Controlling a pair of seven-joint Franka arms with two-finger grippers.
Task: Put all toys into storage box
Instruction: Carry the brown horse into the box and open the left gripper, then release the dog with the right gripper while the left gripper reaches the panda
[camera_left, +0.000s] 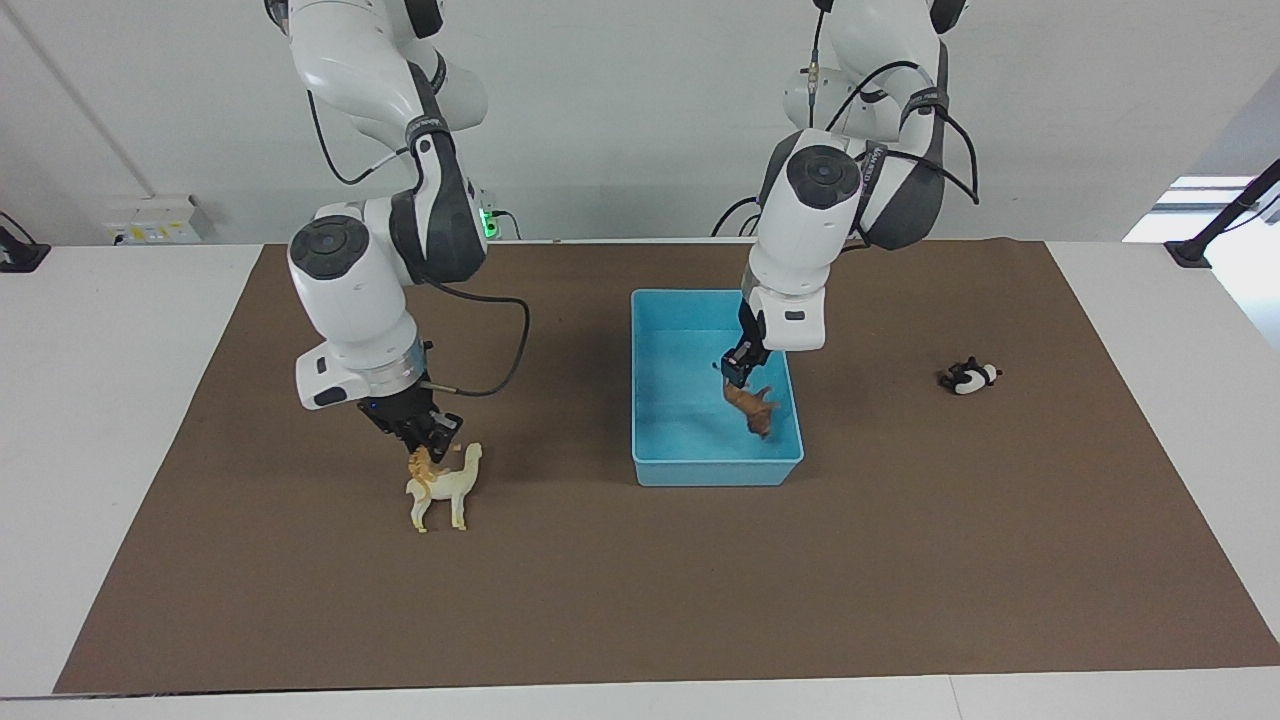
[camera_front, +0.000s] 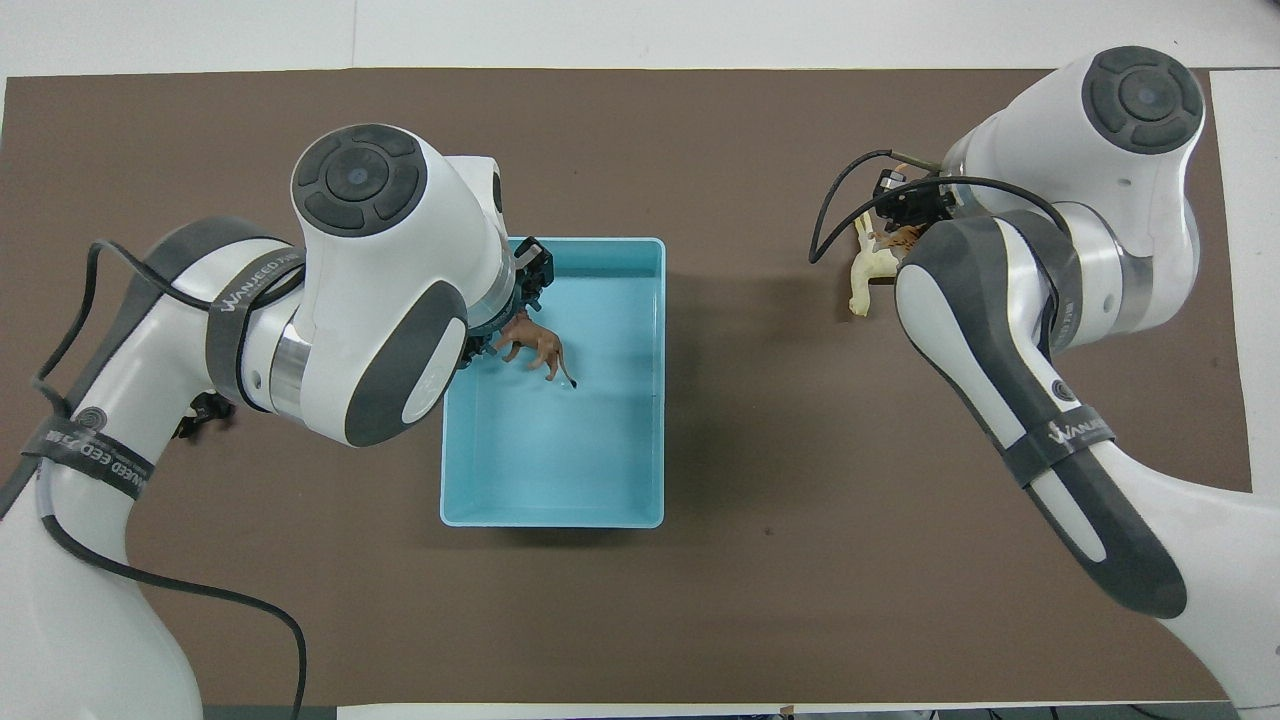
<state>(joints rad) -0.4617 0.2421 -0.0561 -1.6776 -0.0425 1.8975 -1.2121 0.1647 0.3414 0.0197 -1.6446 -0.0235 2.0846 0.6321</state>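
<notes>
The light blue storage box (camera_left: 716, 468) (camera_front: 556, 455) sits mid-table. My left gripper (camera_left: 737, 371) (camera_front: 512, 305) hangs open above it. The brown lion (camera_left: 753, 407) (camera_front: 536, 346) is falling, tilted, just under the tips, into the box. My right gripper (camera_left: 428, 443) (camera_front: 905, 222) is shut on the orange tiger (camera_left: 420, 468) (camera_front: 900, 240), held in the air over the cream alpaca (camera_left: 447, 490) (camera_front: 862, 277). The alpaca lies on its side on the mat toward the right arm's end. The panda (camera_left: 970, 376) lies on the mat toward the left arm's end; in the overhead view the left arm hides it.
A brown mat (camera_left: 640, 600) covers the white table (camera_left: 100, 400). The left arm's black cable (camera_front: 150, 590) trails over the mat near the robots. The right arm's cable (camera_left: 500, 350) loops beside its wrist.
</notes>
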